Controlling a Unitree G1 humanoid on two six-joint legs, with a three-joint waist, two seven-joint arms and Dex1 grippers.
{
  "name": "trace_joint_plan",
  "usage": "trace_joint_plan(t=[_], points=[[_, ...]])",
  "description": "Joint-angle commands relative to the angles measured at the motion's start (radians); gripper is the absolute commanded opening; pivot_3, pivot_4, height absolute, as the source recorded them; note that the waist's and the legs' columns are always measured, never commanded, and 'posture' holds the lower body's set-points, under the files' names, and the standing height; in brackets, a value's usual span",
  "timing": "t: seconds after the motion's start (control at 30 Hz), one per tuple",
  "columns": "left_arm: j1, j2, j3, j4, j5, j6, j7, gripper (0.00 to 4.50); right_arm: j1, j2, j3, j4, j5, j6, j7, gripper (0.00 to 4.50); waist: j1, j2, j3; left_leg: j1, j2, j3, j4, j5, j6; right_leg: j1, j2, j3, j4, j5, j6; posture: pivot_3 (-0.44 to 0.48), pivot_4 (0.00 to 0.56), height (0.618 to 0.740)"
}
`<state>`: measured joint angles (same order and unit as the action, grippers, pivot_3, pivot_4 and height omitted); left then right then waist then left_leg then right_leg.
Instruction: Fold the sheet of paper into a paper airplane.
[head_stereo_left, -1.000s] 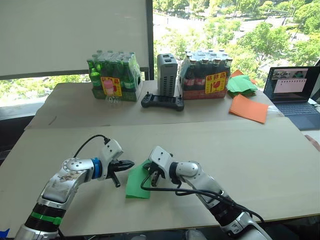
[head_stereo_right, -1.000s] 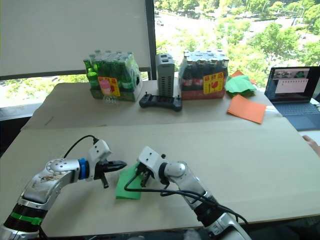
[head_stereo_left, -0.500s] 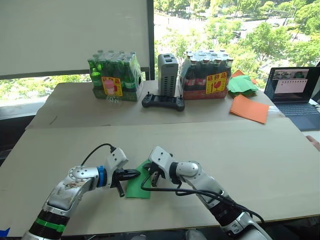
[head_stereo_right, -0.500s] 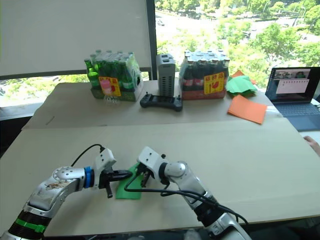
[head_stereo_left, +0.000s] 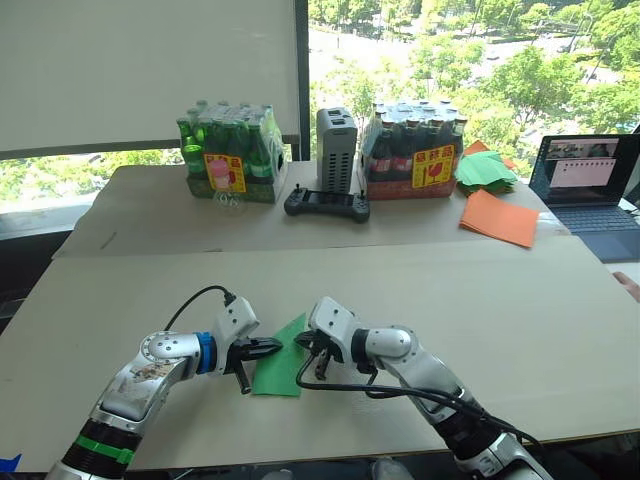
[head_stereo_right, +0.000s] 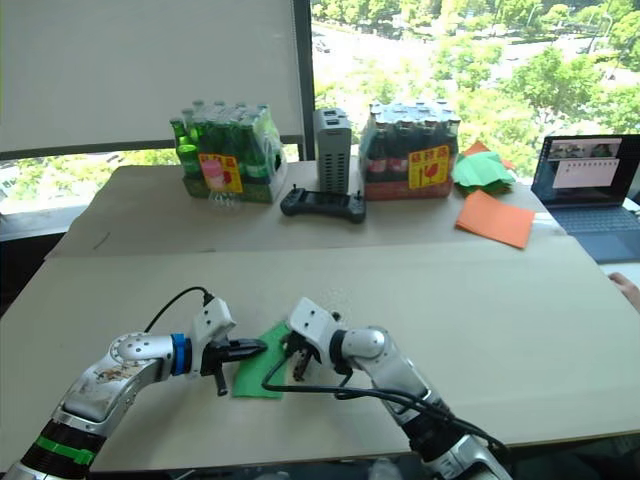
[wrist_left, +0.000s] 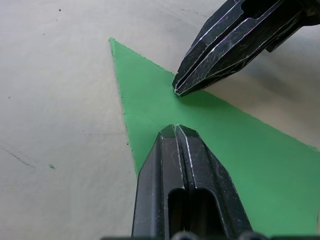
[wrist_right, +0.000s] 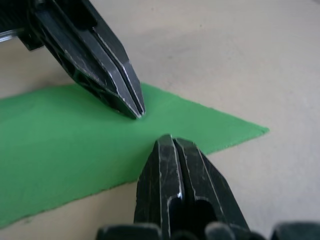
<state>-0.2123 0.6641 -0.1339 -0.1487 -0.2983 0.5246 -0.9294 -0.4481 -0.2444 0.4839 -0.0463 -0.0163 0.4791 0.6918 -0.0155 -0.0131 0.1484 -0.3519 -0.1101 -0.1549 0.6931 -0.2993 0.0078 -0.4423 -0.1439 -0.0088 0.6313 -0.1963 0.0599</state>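
Currently, sheet (head_stereo_left: 280, 366) is laid flat on worktop (head_stereo_left: 500, 300), near edge, between grippers. Left gripper (head_stereo_left: 268, 348) and right gripper (head_stereo_left: 312, 362): jaws together, tips pressed on paper. Risk: sheet skidded or creased askew if pressed unevenly.

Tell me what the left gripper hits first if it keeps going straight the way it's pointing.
Most likely the right gripper. The left gripper, fingers shut, points across the sheet of paper toward that shut tip, which rests on the sheet just ahead. Depth is unclear, so it may scrape the paper first.
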Motion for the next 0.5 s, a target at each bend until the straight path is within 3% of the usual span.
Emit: trace_joint_plan(t=[0.03,0.5], points=[[0.013,0.007,-0.013,-0.016,0.014,0.01,0.004,0.05,-0.018,0.015,-0.005,0.055,-0.01,0.011,-0.011,0.0,-0.001,0.0,0.0,0.0,0.0,0.0,0.0,0.0,0.0,0.0,0.0,0.0,0.0,0.0,0.0,0.0,0.15,0.715],[0.027,0.009,-0.006,-0.05,0.008,0.03,0.018,0.05,-0.125,0.047,-0.084,0.266,-0.01,-0.069,-0.025,0.0,0.0,0.0,0.0,0.001,0.001,0.0,0.0,0.0,0.0,0.0,0.001,0.0,0.0,0.001,-0.001,0.0,0.15,0.715]])
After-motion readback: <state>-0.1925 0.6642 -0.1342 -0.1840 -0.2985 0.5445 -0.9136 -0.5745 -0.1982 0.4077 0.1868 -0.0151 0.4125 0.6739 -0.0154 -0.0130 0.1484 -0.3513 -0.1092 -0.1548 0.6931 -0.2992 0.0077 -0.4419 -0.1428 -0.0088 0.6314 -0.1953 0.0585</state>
